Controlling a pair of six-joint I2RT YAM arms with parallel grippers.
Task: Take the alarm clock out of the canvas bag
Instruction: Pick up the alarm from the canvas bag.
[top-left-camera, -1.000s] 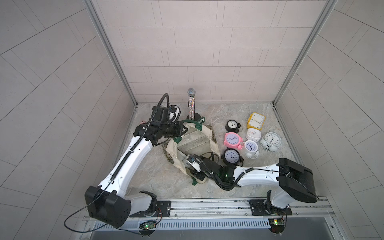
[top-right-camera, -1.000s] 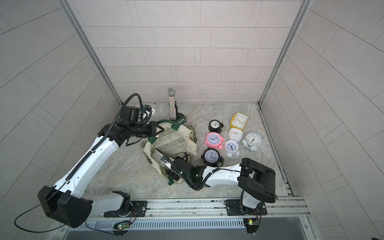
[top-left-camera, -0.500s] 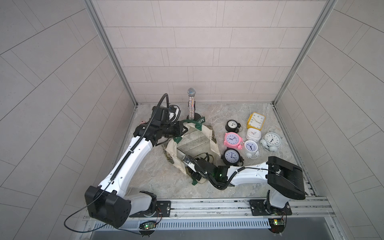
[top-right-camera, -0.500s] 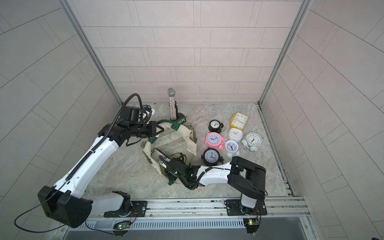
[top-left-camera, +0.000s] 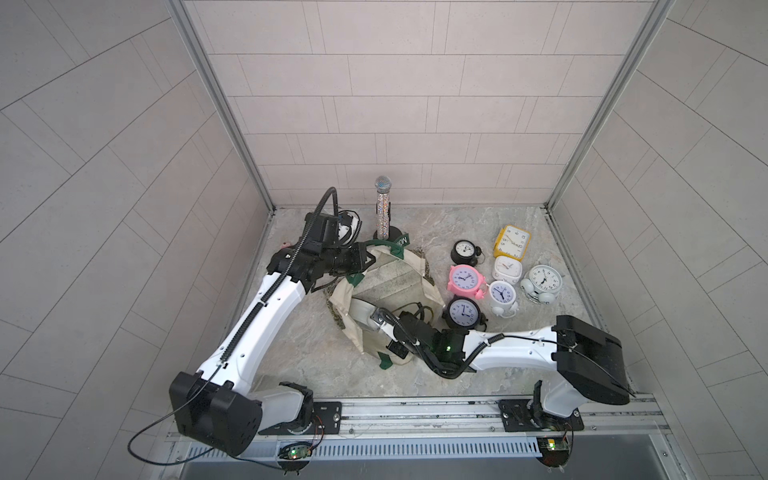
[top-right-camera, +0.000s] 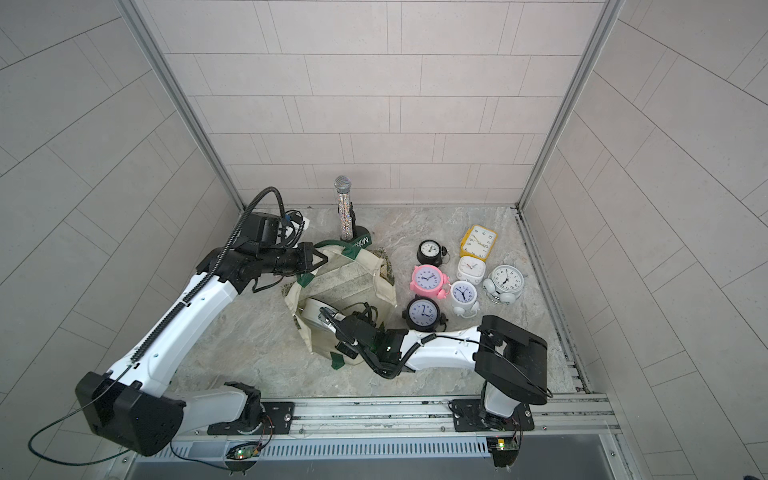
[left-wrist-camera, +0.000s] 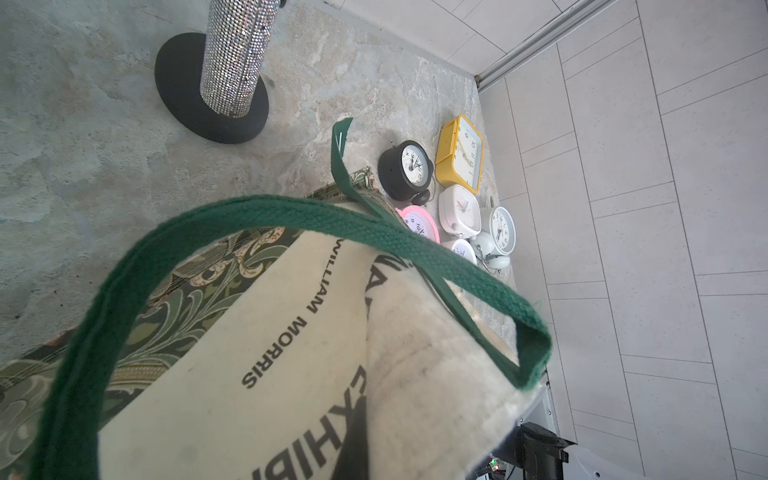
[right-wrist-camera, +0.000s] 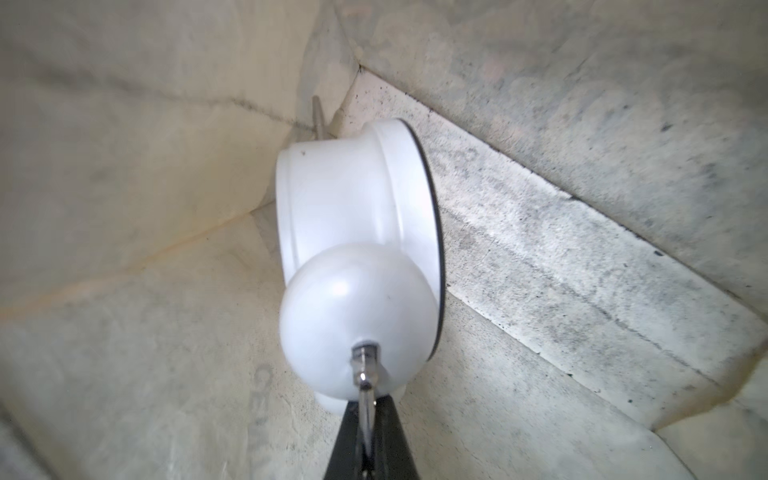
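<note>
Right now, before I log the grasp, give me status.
Left tool shut on canvas bag rim. Right tool shut on metal handle of white alarm clock, inside bag. Clock not out yet. Nothing else seen in bag.

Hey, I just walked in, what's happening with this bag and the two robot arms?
The left gripper holds the canvas bag up by its top edge, so its mouth is open. The right gripper reaches inside and is shut on the thin metal handle of a white alarm clock, which sits deep in the bag, not yet lifted out. Seven other clocks sit on the table beside the bag.
</note>
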